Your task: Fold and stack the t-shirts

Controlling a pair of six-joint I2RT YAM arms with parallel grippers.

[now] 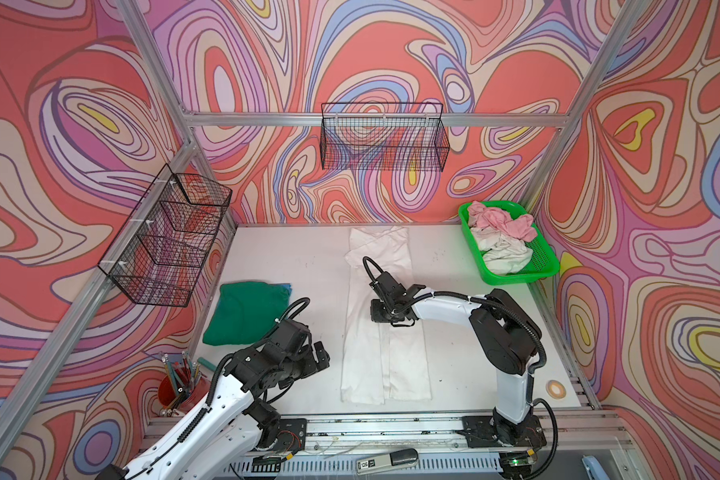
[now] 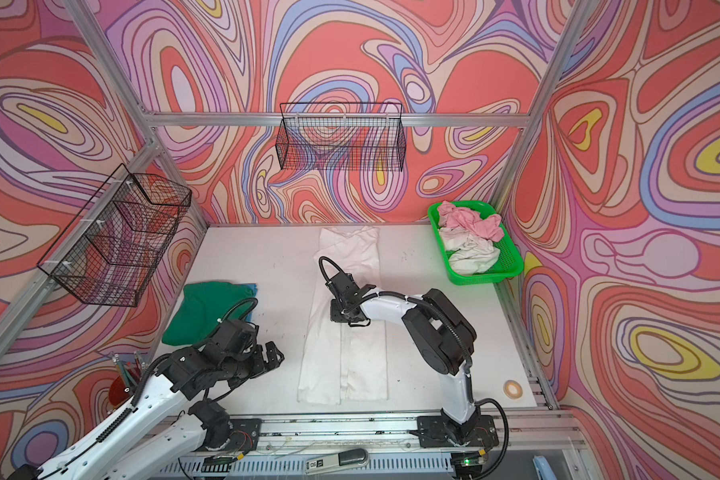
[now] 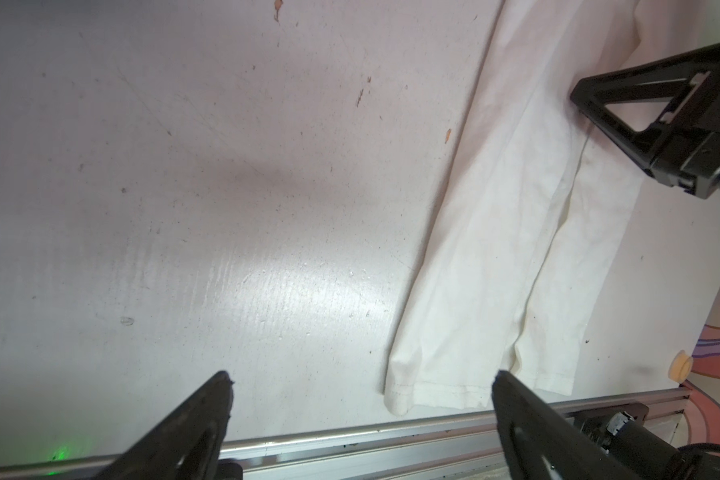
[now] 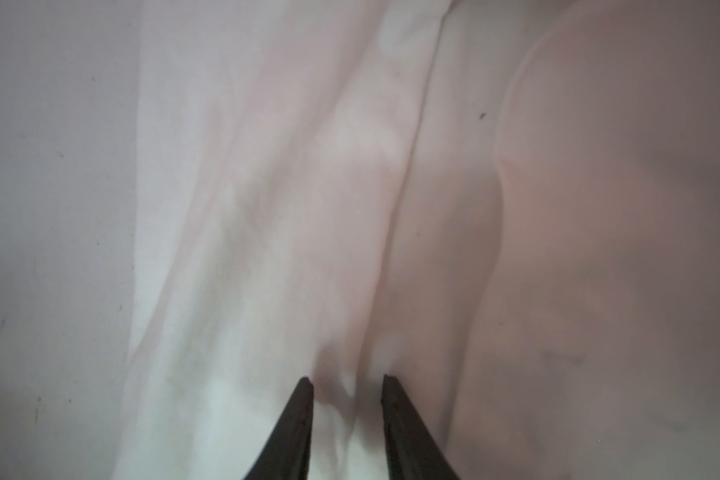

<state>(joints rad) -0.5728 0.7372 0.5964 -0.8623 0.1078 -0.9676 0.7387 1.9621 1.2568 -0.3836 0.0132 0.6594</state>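
Observation:
A large white t-shirt [image 1: 385, 357] [image 2: 341, 365] lies on the table as a long narrow strip, both sides folded inward. My right gripper [image 1: 391, 322] [image 4: 347, 378] presses down on its middle, jaws close together and closing over a fold edge of the white cloth [image 4: 287, 208], not yet pinched between them. My left gripper [image 1: 323, 355] [image 3: 360, 376] hovers wide open and holds nothing, just left of the shirt's near hem [image 3: 433, 395]. A folded dark green t-shirt [image 1: 246, 311] [image 2: 204, 311] lies at the left. Crumpled pink t-shirts [image 1: 499, 222] and off-white ones [image 1: 501, 249] fill the green basket [image 1: 545, 266].
Black wire baskets hang on the left wall [image 1: 162, 241] and the back wall [image 1: 385, 137]. A red cup of pencils [image 1: 179, 386] stands at the front left. A tape roll [image 1: 556, 388] lies front right. An aluminium rail [image 1: 391, 428] runs along the table's front edge.

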